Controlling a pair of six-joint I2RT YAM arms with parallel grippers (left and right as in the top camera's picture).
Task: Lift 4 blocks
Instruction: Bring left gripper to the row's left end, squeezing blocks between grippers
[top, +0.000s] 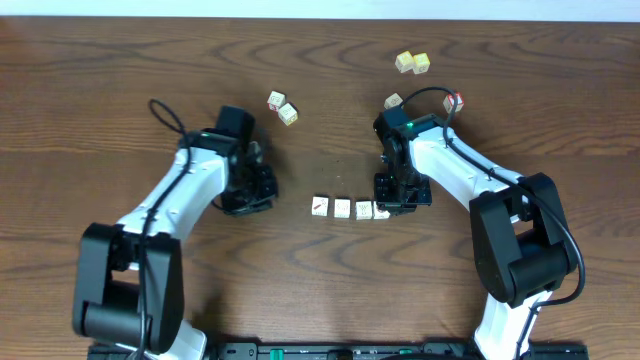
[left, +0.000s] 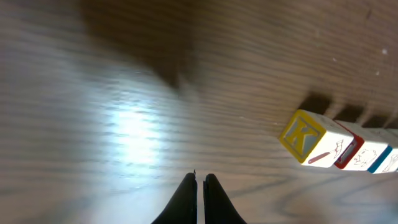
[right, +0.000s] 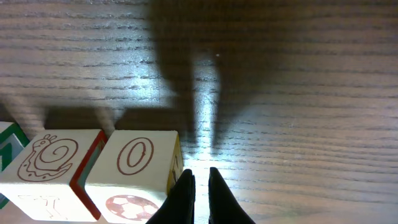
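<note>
- Left gripper (top: 262, 190) (left: 200, 185): the jaws are closed on nothing. Its wrist view shows black tapered tips with a hairline slit between them, while overhead shows only a dark mass.
- Right gripper (top: 390, 200) (right: 199, 183): the jaws are nearly closed with nothing between them. The tips sit just beside the right edge of the O block (right: 134, 158), and I cannot tell whether they touch it.
- The blocks (top: 342, 209) lie on the tabletop (top: 100, 80) in a straight row of four, side by side. The right gripper is at the row's right end, and the left gripper stands apart off its left end.
- Overhead shows only whitish square tops with tiny marks. The side faces show only in the wrist views.
- K block (left: 303, 135) is the row's left end. It has a yellow-bordered side face with the letter "K" and a red slash on top. Behind it come a red-edged block and then a blue-edged one, both blurred.
- O block: a brown outlined "O" or zero is on the far side, a football picture is on top, and one edge is yellow.
- Snail block (right: 50, 158) touches the O block's left side. It carries a brown line-drawn snail and has a red edge. A green-edged corner shows at the left edge of that view.
- Tabletop: dark brown wood grain, with a glare patch in both wrist views.
- Farther off are a cube pair (top: 282, 107), a lone cube (top: 393, 101) and a red-edged cube (top: 456, 102).
- Farthest are two yellow cubes (top: 412, 63), touching each other.
</note>
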